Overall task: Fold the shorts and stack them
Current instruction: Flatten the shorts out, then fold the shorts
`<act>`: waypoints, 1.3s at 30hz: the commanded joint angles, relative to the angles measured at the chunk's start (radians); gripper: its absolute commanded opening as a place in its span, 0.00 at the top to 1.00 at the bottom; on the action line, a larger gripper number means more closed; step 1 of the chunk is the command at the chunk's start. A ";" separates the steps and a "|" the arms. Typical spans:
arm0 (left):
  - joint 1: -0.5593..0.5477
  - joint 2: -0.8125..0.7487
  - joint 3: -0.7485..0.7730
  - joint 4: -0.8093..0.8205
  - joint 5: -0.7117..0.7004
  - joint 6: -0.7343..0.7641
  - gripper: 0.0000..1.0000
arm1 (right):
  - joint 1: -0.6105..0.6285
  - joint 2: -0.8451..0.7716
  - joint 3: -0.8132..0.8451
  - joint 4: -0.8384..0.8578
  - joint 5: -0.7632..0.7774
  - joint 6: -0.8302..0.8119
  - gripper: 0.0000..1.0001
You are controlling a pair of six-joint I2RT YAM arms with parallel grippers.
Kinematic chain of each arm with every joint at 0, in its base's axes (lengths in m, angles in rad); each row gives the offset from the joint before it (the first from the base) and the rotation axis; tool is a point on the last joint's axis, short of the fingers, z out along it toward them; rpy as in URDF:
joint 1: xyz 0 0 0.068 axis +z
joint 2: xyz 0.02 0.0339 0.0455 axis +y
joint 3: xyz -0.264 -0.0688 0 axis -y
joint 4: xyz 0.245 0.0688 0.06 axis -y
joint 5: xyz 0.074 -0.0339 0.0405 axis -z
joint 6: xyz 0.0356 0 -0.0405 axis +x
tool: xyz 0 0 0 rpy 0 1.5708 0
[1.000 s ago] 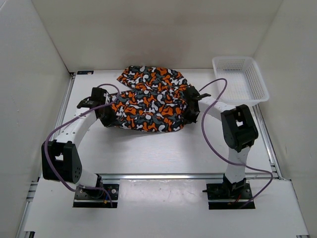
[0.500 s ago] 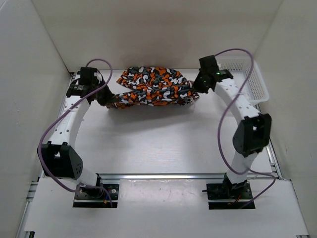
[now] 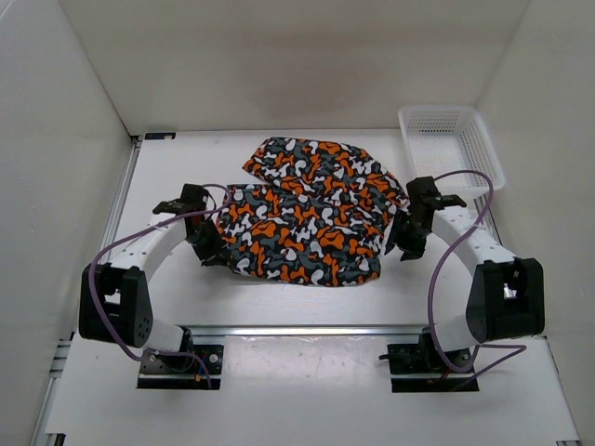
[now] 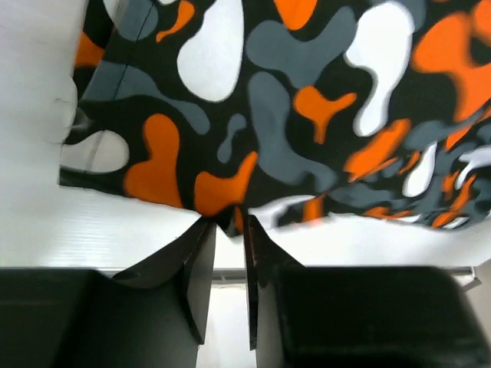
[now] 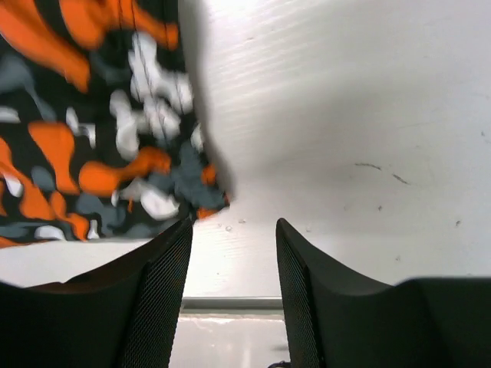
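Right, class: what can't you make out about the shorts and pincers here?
Top external: the shorts hide their own lower layers.
Left wrist: the left pincer tips cover the hem, so a grip is unclear.
Right wrist: beside the open right pincer, the shorts are blurred and cut off at the left edge.

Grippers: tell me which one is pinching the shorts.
Neither: the left gripper's jaws are opening at the shorts hem; the right gripper is open, empty.

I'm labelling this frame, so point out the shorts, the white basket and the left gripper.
shorts point(image 3: 311, 228): top external view, middle of the printed fabric.
white basket point(image 3: 488, 147): top external view, its right rim.
left gripper point(image 4: 230, 222): left wrist view, between the fingertips at the fabric's edge.
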 commanded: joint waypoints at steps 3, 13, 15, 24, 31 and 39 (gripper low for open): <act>0.010 -0.011 0.052 0.011 -0.029 0.027 0.67 | -0.027 -0.034 0.030 0.001 -0.049 -0.047 0.46; 0.138 -0.073 -0.003 -0.073 -0.134 -0.013 0.00 | -0.027 -0.273 -0.239 0.072 -0.179 0.110 0.45; 0.163 -0.073 -0.003 -0.073 -0.143 -0.039 0.00 | -0.027 -0.328 -0.302 0.081 -0.200 0.143 0.45; 0.172 0.022 -0.128 0.063 -0.068 -0.142 0.08 | -0.027 -0.424 -0.424 0.149 -0.275 0.257 0.43; 0.163 0.090 -0.117 0.097 -0.079 -0.133 0.86 | -0.027 -0.402 -0.477 0.291 -0.325 0.363 0.42; 0.154 0.041 -0.108 0.097 -0.079 -0.123 0.90 | 0.011 -0.255 -0.601 0.611 -0.372 0.530 0.42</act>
